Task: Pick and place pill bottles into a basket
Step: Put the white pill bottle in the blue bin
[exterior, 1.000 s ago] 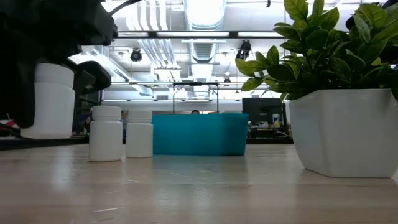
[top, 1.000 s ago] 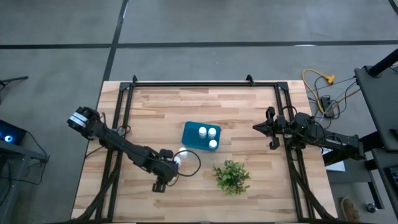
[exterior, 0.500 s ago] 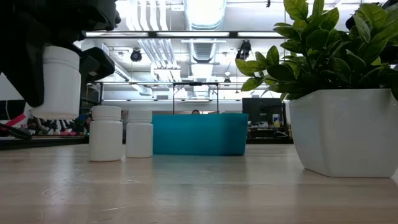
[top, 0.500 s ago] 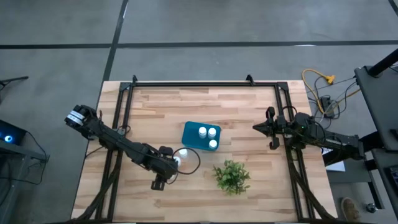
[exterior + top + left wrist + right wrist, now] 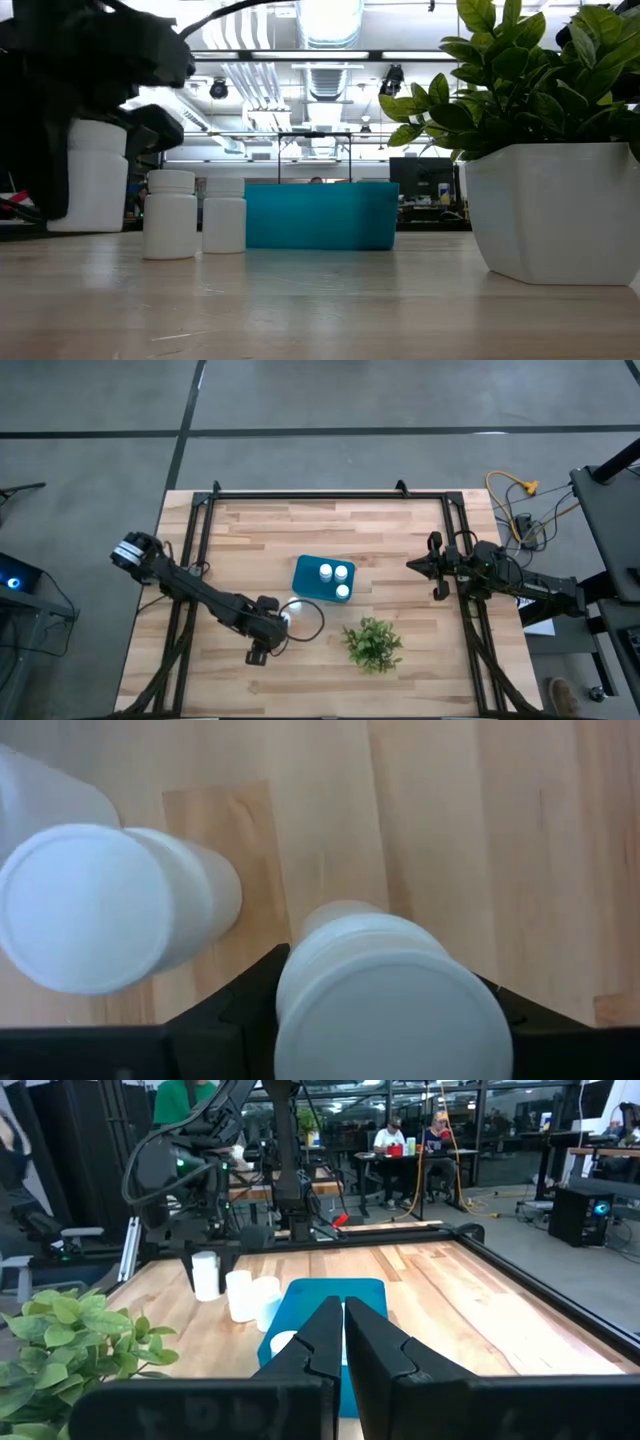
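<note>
Gripping one bottle point(image 5: 88, 175) between its dark fingers point(image 5: 240, 1005), the left gripper point(image 5: 277, 619) sits low and left of centre in the high view, just off the basket's lower-left corner.

- Held bottle: white, round cap; in the low view at far left, upright, its base at or just above the tabletop, contact not clear. In the left wrist view its cap fills the lower middle, a finger on each side.
- Two loose bottles point(image 5: 170, 213) point(image 5: 224, 214): upright on the table, side by side, left of centre in the low view, between the held bottle and the basket. One of them lies near the upper left of the left wrist view, close beside the held one.
- Basket point(image 5: 303, 582): teal, shallow, rounded corners; centre of the high view. Three bottles point(image 5: 334, 580) stand inside it, caps up, toward its right half.
- Plant point(image 5: 373, 644): green leaves in a white pot, below and right of the basket in the high view; fills the right side of the low view.
- Table point(image 5: 400, 540): light wood planks, black frame rails along the edges.
- Right gripper point(image 5: 437, 566): right of centre in the high view, well apart from the basket, fingers pressed together, nothing between them.
- Background: people seated at desks far off, upper part of the right wrist view.
</note>
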Motion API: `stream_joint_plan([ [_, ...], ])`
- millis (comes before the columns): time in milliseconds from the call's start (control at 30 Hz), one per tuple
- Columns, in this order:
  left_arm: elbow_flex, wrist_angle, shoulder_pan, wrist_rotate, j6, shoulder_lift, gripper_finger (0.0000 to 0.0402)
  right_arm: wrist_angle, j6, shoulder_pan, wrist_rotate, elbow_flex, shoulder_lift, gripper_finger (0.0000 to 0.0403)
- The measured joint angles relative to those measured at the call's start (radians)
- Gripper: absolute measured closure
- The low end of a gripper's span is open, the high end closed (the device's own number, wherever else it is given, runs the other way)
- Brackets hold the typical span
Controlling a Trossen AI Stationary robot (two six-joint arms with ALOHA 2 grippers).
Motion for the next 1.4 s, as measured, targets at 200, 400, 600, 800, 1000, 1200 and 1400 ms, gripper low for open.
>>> stream_joint_plan([
  [200, 0.0, 0.037, 0.0, 0.0, 0.006, 0.043, 0.0227, 0.0, 0.0, 0.0, 0.0, 0.0, 0.0, 0.0394],
  [400, 0.0, 0.037, 0.002, 0.005, 0.019, 0.066, 0.0227, 0.0, 0.0, 0.0, 0.0, 0.0, 0.0, 0.0394],
  [600, 0.0, 0.039, 0.005, 0.006, 0.019, 0.066, 0.0227, 0.0, 0.0, 0.0, 0.0, 0.0, 0.0, 0.0394],
  [800, 0.0, 0.053, 0.006, 0.006, 0.019, 0.074, 0.0227, 0.0, 0.0, 0.0, 0.0, 0.0, 0.0, 0.0394],
  [1000, 0.0, 0.062, 0.006, 0.005, 0.02, 0.087, 0.0227, 0.0, 0.0, 0.0, 0.0, 0.0, 0.0, 0.0394],
  [1200, 0.0, 0.069, 0.006, 0.009, 0.019, 0.081, 0.022, 0.0, 0.0, 0.0, 0.0, 0.0, 0.0, 0.0394],
  [1400, 0.0, 0.071, 0.006, 0.023, 0.019, 0.078, 0.0205, 0.0, 0.0, 0.0, 0.0, 0.0, 0.0, 0.0394],
])
